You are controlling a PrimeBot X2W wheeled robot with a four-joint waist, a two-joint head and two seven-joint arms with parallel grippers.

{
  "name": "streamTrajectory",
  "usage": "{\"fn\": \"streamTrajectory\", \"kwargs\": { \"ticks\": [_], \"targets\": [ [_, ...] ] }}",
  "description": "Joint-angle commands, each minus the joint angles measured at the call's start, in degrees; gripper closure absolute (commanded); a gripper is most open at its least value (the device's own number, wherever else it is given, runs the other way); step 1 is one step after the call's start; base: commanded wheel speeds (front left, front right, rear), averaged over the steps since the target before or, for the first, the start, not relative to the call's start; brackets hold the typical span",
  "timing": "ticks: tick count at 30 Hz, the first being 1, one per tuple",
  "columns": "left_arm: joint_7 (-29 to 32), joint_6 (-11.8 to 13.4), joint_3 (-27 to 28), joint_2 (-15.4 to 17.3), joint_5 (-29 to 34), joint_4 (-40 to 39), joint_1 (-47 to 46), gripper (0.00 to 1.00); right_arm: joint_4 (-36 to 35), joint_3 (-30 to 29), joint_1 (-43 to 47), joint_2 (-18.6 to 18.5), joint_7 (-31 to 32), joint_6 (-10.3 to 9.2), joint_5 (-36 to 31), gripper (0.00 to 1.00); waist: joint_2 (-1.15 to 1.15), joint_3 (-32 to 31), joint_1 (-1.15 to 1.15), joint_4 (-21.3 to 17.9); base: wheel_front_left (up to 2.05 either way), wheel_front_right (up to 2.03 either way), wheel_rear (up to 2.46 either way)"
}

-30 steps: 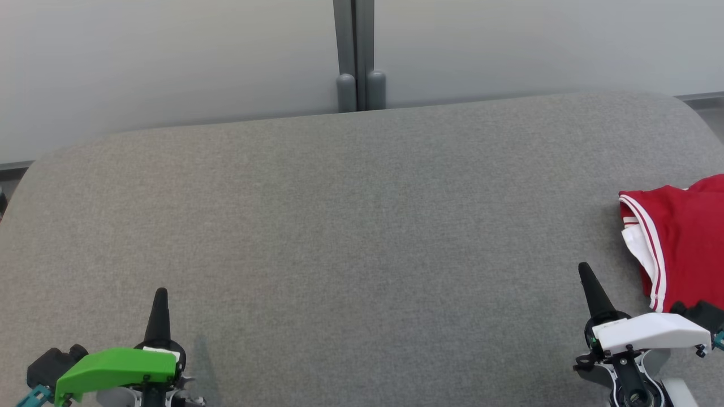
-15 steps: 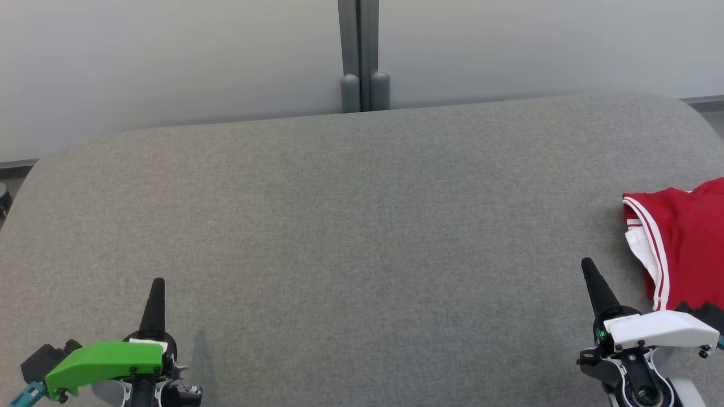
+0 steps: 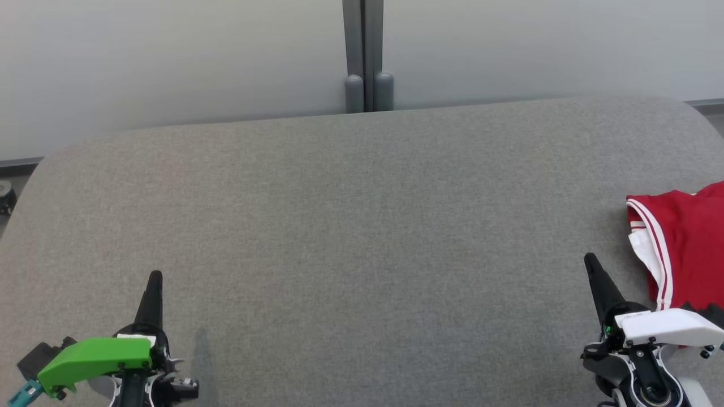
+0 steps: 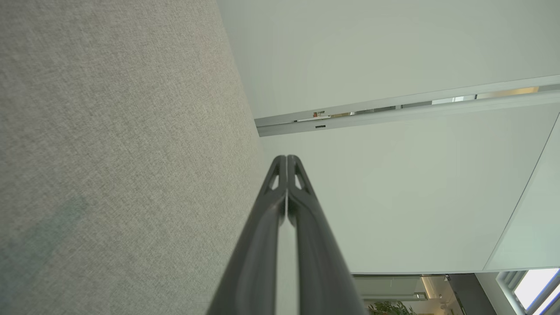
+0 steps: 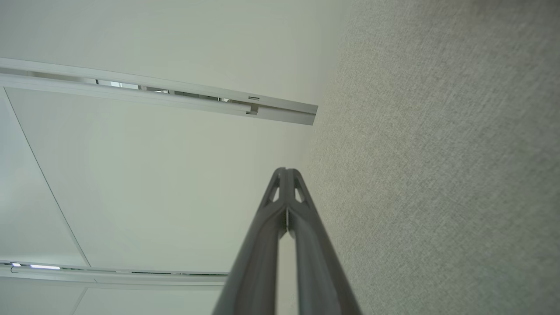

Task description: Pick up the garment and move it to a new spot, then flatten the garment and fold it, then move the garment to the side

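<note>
My left gripper sits at the lower left under its green cover, fingers pressed together into one dark spike over the grey fabric surface. My right gripper is at the lower right, jaws likewise together and holding nothing, with its white cover overlapping the lower edge of the red garment. The garment, trimmed with white stripes, lies at the surface's right side and is cut off by the frame. A grey post divides the pale wall behind.
</note>
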Motion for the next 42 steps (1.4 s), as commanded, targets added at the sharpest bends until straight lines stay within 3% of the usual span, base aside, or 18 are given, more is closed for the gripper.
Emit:
{"fn": "streamTrajectory", "kwargs": {
  "ticks": [1,20,42],
  "targets": [
    [0.41,-0.25,0.33,0.44,-1.28,-0.4,-1.19,1.0,-0.6,-0.3,-0.64,-0.33,0.45,-0.01,1.29,1.0,0.0,-0.01,0.0,0.05,0.0,0.0,0.0],
    [2.74,-0.55,1.38,0.5,-9.49,-0.86,-2.11,1.0,-1.78,-1.18,-0.53,-0.38,2.75,-0.02,9.78,1.0,0.0,-0.18,0.0,0.83,0.0,0.0,0.0],
    [2.69,-0.54,1.32,0.49,-9.22,-0.85,-2.1,1.0,-1.7,-1.16,-0.52,-0.38,2.69,-0.02,9.5,1.0,0.0,-0.18,0.0,0.83,0.0,0.0,0.0]
  ]
}}
